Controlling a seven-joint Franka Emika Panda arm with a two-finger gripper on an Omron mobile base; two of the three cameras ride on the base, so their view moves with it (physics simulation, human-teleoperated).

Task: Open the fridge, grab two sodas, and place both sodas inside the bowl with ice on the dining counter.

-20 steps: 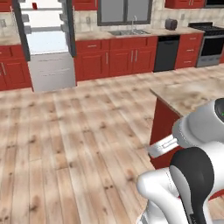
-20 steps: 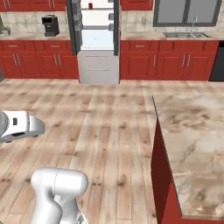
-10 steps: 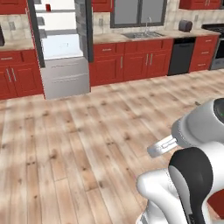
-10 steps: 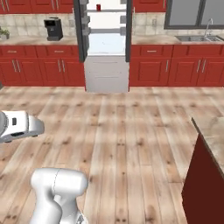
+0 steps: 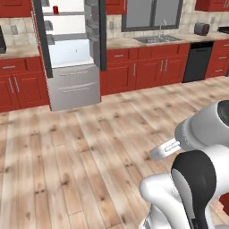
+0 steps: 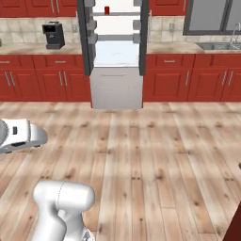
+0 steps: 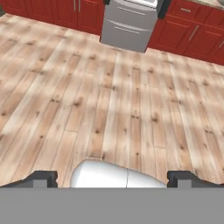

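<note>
My pincer is hanging wide open and empty over the plank floor | beyond it the fridge is standing with both doors swung open, well apart from me | one red soda is sitting on its top shelf.

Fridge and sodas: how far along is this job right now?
Done: the tall silver-grey fridge stands with both doors open. In hand: nothing; the fingers are spread wide with only wood floor between them, and the robot faces the fridge across the floor. One small red soda can sits on a top shelf. Left: reach the fridge, grab two sodas and place both in the ice bowl.
</note>
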